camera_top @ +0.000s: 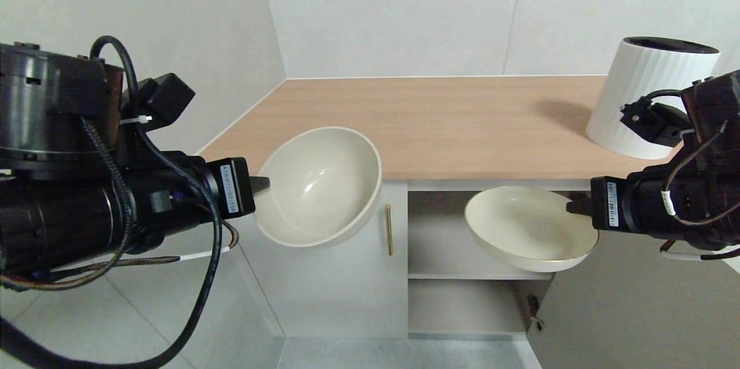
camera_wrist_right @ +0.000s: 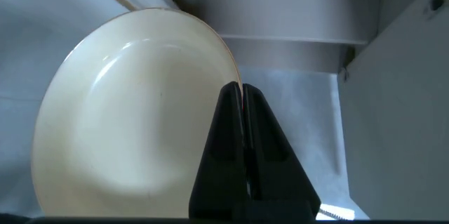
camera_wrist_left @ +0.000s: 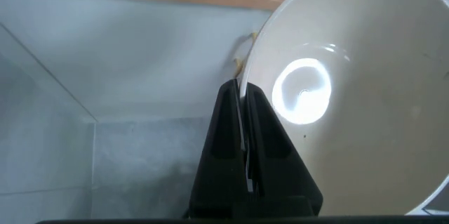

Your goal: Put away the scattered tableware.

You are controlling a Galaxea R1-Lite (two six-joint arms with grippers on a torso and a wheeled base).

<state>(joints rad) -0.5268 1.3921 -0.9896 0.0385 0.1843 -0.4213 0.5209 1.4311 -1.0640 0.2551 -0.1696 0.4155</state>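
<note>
Cream bowl (camera_top: 321,187) and plate (camera_top: 529,227) hang mid-carry, rim-clamped in my left gripper (camera_top: 263,184) and right gripper (camera_top: 572,206), so next, I judge, each slides level onto the cabinet shelf (camera_top: 436,265).

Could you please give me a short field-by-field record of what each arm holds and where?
left gripper: jaws shut on the rim of the deep bowl, held before the closed cupboard door
right gripper: jaws shut on the rim of the shallow plate, held before the open cupboard
countertop: wooden, with a white ribbed container on it
task state: both pieces in the air, neither on the shelf
</note>
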